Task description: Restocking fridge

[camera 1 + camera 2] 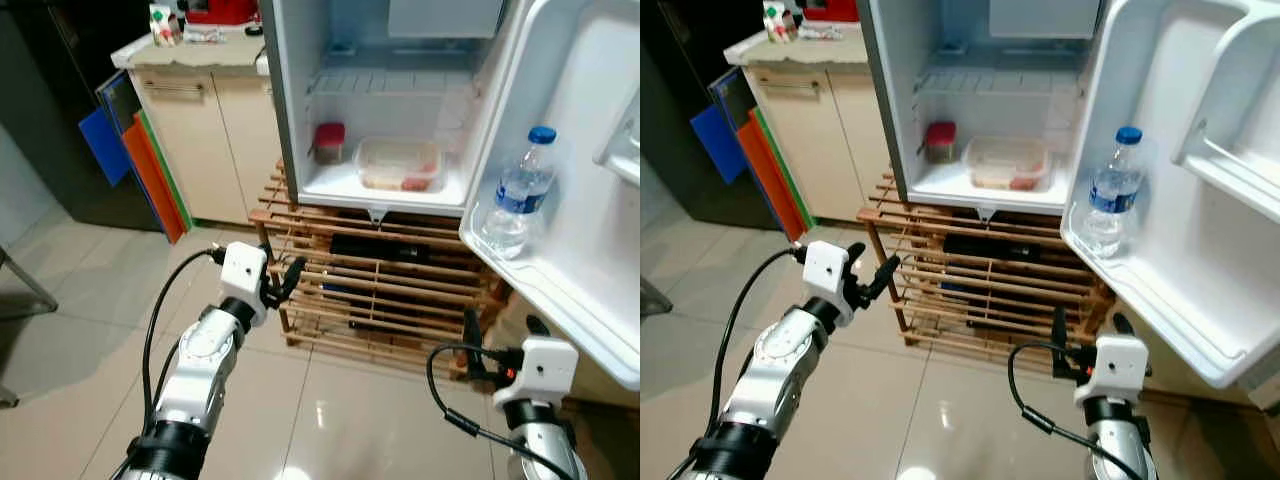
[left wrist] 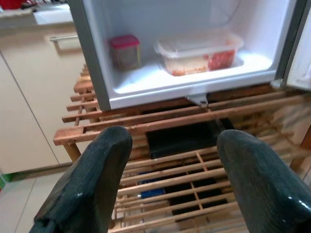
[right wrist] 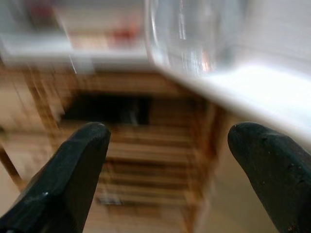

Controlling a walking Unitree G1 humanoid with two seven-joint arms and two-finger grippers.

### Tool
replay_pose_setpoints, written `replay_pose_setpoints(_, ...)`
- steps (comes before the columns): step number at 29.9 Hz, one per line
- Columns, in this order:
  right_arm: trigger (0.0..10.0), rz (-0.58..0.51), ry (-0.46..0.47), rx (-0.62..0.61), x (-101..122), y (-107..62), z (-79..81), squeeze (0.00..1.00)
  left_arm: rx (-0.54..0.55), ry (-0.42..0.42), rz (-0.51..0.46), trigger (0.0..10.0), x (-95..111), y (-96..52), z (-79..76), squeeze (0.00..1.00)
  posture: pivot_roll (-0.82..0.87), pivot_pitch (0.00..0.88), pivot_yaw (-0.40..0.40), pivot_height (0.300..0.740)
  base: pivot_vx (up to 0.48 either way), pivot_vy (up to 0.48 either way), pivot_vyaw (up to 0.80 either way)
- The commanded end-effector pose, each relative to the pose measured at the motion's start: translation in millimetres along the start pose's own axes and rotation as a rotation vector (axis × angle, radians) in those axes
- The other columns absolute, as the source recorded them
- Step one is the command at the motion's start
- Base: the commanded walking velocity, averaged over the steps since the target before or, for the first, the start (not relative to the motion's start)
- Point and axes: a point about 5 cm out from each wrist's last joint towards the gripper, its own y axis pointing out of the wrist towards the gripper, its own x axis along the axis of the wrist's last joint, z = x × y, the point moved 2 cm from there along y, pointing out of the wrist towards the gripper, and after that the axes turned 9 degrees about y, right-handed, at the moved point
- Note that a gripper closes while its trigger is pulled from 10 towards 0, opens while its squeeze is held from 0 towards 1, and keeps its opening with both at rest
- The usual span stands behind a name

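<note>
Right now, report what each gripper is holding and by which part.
Nothing is held. The left gripper and the right gripper are both open and empty, low before the wooden rack.

Pale glossy floor tiles (image 1: 90, 330) cover the lower field, showing soft light reflections at 6 o'clock. A slatted wooden rack (image 1: 380, 290) stands at centre. At 11 o'clock, a beige cabinet (image 1: 215, 140) carries a cluttered worktop (image 1: 185, 50); blue, orange and green boards (image 1: 140, 165) lean against its side. A dark wall (image 1: 50, 100) fills 10 o'clock.
</note>
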Motion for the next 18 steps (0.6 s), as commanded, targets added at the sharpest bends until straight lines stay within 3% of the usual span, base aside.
replay_pose_setpoints(1,10.0,0.103,-0.037,-0.045,-21.3,-7.8,-14.1,0.00,-0.013,0.025,0.027,10.0,-3.8,2.8,0.7,0.00,-0.12,0.026,0.084,0.740,0.000,0.000,0.00)
replay_pose_setpoints(2,10.0,0.255,-0.112,-0.135,-50.8,-20.1,-40.7,0.00,-0.013,0.022,0.070,10.0,-11.4,6.6,0.7,0.00,-0.13,0.027,0.088,0.740,0.000,0.000,0.00)
replay_pose_setpoints(7,10.0,0.353,-0.159,-0.213,-70.3,-27.5,-61.1,0.00,-0.004,0.009,0.078,10.0,-12.4,8.3,2.7,0.00,-0.13,0.028,0.090,0.740,0.000,0.000,0.00)
replay_pose_setpoints(8,10.0,0.425,-0.212,-0.329,-77.6,-32.3,-85.9,0.00,0.000,0.008,0.096,10.0,-14.2,10.7,4.2,0.00,-0.13,0.027,0.091,0.740,0.000,0.000,0.00)
replay_pose_setpoints(9,10.0,0.425,-0.212,-0.329,-77.6,-32.3,-85.9,0.00,0.000,0.008,0.096,10.0,-14.2,10.7,4.2,0.00,-0.13,0.027,0.091,0.740,0.000,0.000,0.00)
replay_pose_setpoints(12,10.0,0.497,-0.239,-0.574,-76.7,-45.9,-132.3,0.00,0.003,0.027,0.161,10.0,-24.8,12.3,5.9,0.00,-0.13,0.028,0.096,0.740,0.000,0.000,0.00)
replay_pose_setpoints(15,10.0,0.499,-0.252,-0.613,-75.1,-48.4,-140.9,0.00,-0.002,0.043,0.183,10.0,-28.8,12.3,5.8,0.00,-0.13,0.028,0.096,0.740,0.000,0.000,0.00)
replay_pose_setpoints(16,10.0,0.491,-0.273,-0.660,-71.1,-50.4,-150.1,0.00,-0.010,0.059,0.222,10.0,-35.2,11.5,5.3,0.00,-0.13,0.028,0.098,0.740,0.000,0.000,0.00)
replay_pose_setpoints(17,10.0,0.463,-0.307,-0.754,-60.2,-53.6,-167.7,0.00,-0.057,0.143,0.347,10.0,-53.6,7.4,1.5,0.00,-0.13,0.029,0.098,0.740,0.000,0.000,0.00)
replay_pose_setpoints(18,10.0,0.447,-0.329,-0.795,-53.4,-54.6,-176.4,0.00,-0.082,0.173,0.424,10.0,-64.7,3.3,-0.3,0.00,-0.13,0.030,0.100,0.740,0.000,0.000,0.00)
